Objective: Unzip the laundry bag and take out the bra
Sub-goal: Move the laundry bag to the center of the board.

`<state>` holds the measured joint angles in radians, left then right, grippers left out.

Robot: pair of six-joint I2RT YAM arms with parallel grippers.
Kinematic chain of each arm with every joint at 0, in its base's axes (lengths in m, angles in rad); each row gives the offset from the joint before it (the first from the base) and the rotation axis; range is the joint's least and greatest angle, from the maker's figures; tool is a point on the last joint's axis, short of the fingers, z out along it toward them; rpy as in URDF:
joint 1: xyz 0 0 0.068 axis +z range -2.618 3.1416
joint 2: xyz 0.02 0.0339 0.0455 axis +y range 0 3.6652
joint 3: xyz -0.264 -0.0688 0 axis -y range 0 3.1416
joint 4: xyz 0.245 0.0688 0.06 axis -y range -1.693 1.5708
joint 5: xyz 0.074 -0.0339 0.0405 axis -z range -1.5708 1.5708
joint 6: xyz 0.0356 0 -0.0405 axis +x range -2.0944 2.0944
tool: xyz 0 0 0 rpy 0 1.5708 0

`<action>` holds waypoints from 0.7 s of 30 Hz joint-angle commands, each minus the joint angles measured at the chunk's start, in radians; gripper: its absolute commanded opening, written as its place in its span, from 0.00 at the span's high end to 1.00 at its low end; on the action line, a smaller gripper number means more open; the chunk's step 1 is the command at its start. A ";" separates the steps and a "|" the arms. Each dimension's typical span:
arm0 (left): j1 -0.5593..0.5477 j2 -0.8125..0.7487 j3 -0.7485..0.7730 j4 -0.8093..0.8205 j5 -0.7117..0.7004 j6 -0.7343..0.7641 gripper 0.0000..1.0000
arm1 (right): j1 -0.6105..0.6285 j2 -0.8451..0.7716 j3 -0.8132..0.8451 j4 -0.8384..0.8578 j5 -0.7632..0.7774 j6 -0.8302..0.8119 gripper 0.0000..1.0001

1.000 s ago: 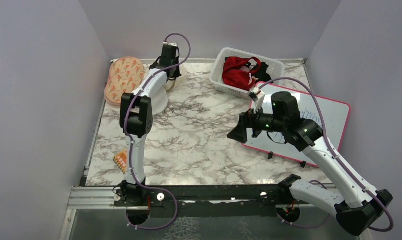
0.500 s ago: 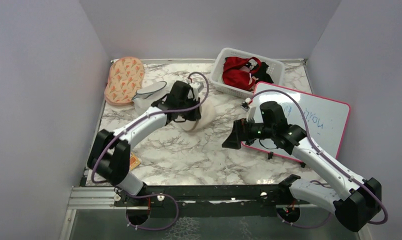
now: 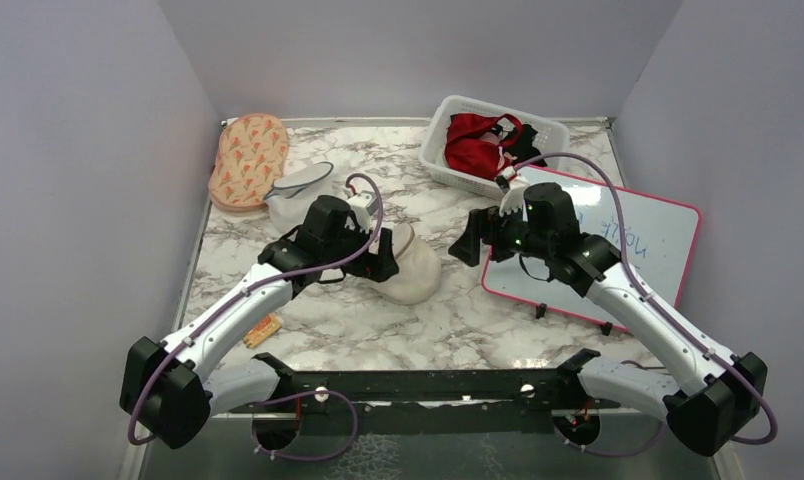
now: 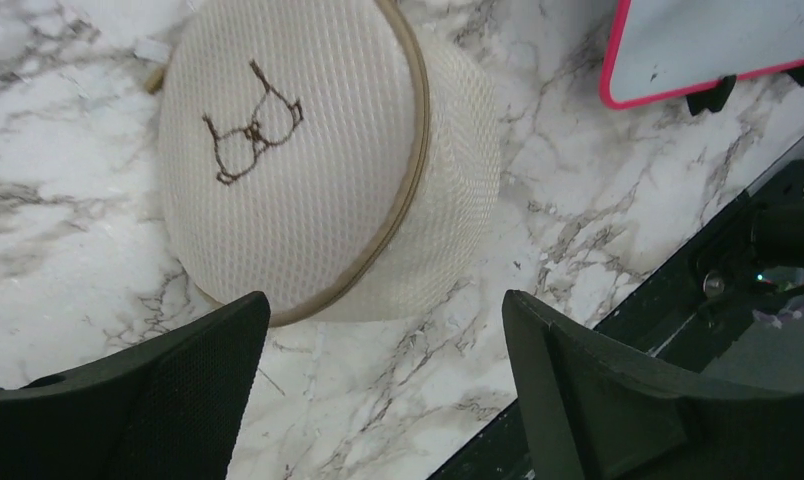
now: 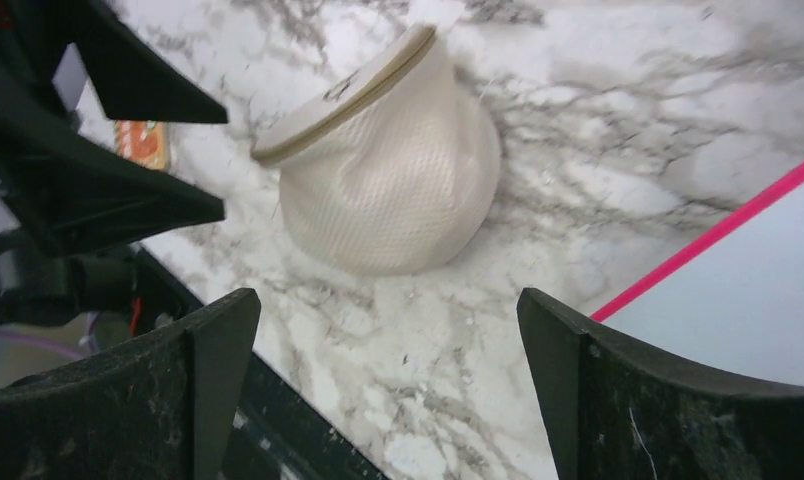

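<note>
Laundry bag [image 4: 308, 160]: cream-beige round mesh clamshell pouch. You will find it near the middle of the grey-veined white marble table [image 3: 378, 310].
Bag attitude: tipped. It rests on its domed mesh half, with the flat circular face canted up towards the left arm.
Bag face: a small dark line drawing, with a tan band around the rim. The band reads closed wherever you can see it.
Zip pull: you cannot make it out.
Left gripper [image 4: 383, 300]: black fingers spread wide, holding nothing. It hovers on the flat-face side of the bag, tips close by the rim; you cannot tell whether they touch.
Right gripper [image 5: 388, 300]: black fingers spread wide, empty. It points at the bag's domed side from the right and is apart from it.
Whiteboard [image 3: 648, 250]: pink-framed white board with blue scribbles, on small black feet. It lies to the right of the bag, and your right gripper hangs just beside its left edge.
Basket [image 3: 436, 150]: white slotted plastic, at the far side of the table beside the board's far corner. It holds a crumpled red garment [image 3: 473, 150].
Oval pouch [image 3: 248, 160]: orange-patterned fabric, in the far left corner.
Round pouch [image 3: 300, 190]: white and grey, just beside the oval one, between it and the bag.
Packet [image 3: 264, 328]: small, flat and orange, on the marble near the left arm, well apart from the bag.
</note>
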<state>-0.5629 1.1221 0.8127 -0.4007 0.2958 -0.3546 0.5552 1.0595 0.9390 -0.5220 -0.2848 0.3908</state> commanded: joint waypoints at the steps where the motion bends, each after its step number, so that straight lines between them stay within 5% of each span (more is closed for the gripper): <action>1: 0.001 -0.014 0.112 -0.038 -0.110 0.063 0.17 | 0.004 -0.012 0.012 0.099 0.128 -0.053 0.00; 5: 0.006 0.005 0.166 0.022 -0.251 0.068 0.16 | 0.009 0.055 -0.001 0.174 -0.044 -0.041 0.05; 14: 0.019 -0.020 0.293 0.186 -0.395 0.144 0.10 | 0.307 0.305 0.022 0.264 0.129 0.037 0.07; 21: 0.087 -0.111 0.127 0.368 -0.281 0.121 0.07 | 0.382 0.442 0.012 0.355 0.069 0.138 0.10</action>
<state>-0.5175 1.0805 1.0496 -0.1619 -0.0204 -0.2268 0.9276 1.4769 0.9600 -0.2810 -0.1978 0.4446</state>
